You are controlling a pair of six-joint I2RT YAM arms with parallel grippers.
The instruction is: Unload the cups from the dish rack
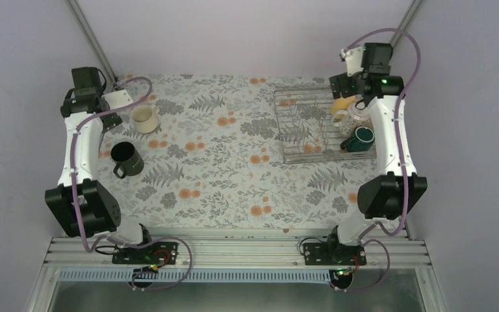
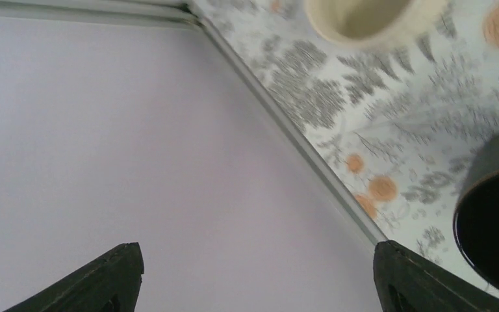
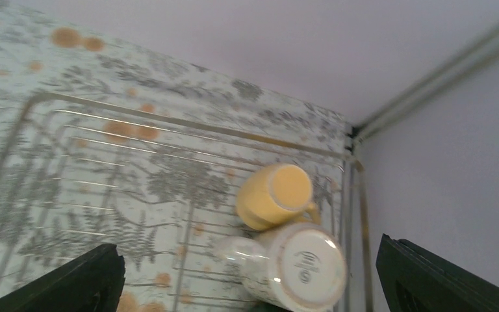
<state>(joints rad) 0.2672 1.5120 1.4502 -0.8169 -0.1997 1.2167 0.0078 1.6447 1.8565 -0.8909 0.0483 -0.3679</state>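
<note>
The silver wire dish rack [image 1: 302, 123] stands at the far right of the table. In its right end lie an orange-yellow mug [image 1: 342, 106], a pale beige mug [image 1: 357, 119] and a dark green mug [image 1: 362, 140]. A cream-white mug [image 1: 144, 118] and a black mug [image 1: 127, 159] stand on the table at the left. My right gripper [image 3: 250, 286] is open and empty above the yellow mug [image 3: 274, 195] and beige mug [image 3: 299, 266], both upside down. My left gripper [image 2: 253, 279] is open and empty at the far left table edge, near the cream mug [image 2: 364, 19] and black mug [image 2: 494, 227].
The table [image 1: 234, 169] has a floral cloth. Grey walls close in the left, back and right. A metal frame post [image 1: 94, 36] runs up at the back left corner. The rack [image 3: 136, 169] sits close to the right wall.
</note>
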